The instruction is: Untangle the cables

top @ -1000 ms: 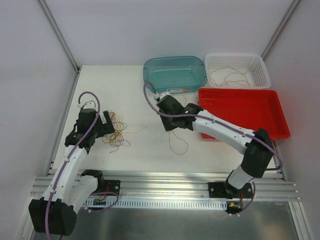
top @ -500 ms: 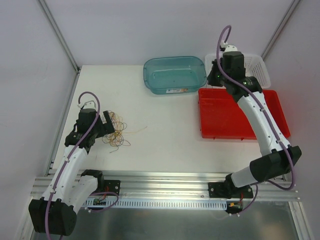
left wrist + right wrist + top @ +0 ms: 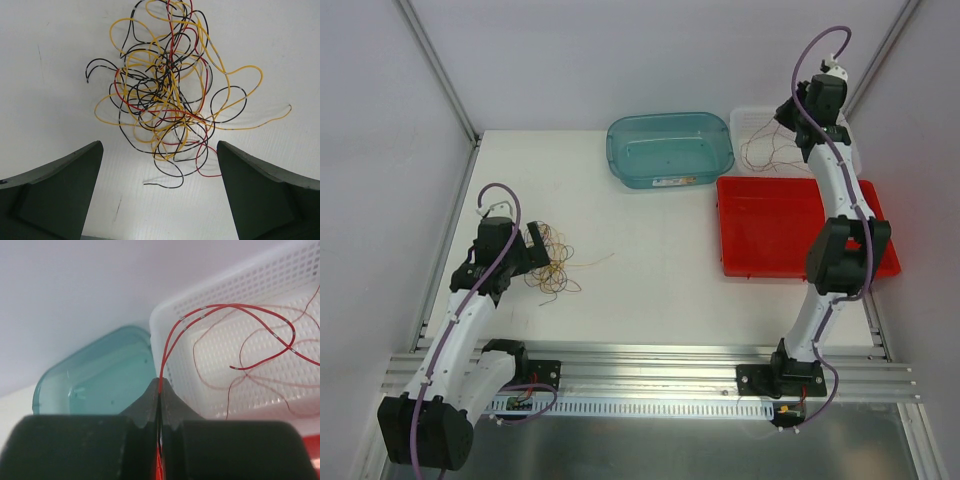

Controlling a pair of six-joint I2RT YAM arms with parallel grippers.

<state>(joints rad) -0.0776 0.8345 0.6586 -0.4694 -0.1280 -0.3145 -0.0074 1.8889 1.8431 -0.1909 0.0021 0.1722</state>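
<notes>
From where I stand, the job is split across the white table [image 3: 640, 215]. On the left lies a loose knot of hair-thin yellow, black and red cables [image 3: 167, 100]. Far off at the back right, the right gripper [image 3: 160, 385] is held high, its two dark fingers pinched flat together on a thin red cable [image 3: 220, 307]. That strand rises out of the closed jaws, arches over the near rim of the white perforated plastic basket [image 3: 240, 285] and curls back down inside it, above a few pale reddish strands lying on the basket floor. The wrist view is blurred there, so I can't tell whether its free end touches the bottom. The held cable's length curves away from the fingertips into the basket. I judge the next move to be a plain release, and little could go astray unless the tail springs back over the rim toward the translucent teal plastic tub [image 3: 100, 375] just beside it. The shallow red plastic tray [image 3: 790, 230] sits nearer the arms, apart from the action. The left gripper [image 3: 157, 150] hangs over the table with its fingers spread wide and nothing between them. The knot lies directly ahead of it, centred on the gap and stretching away from the fingertips, longer that way than across (one yellow strand trails out to the side). The left arm is much the nearer to that pile, the right arm well apart from it, and the knot looks far from sorted.
</notes>
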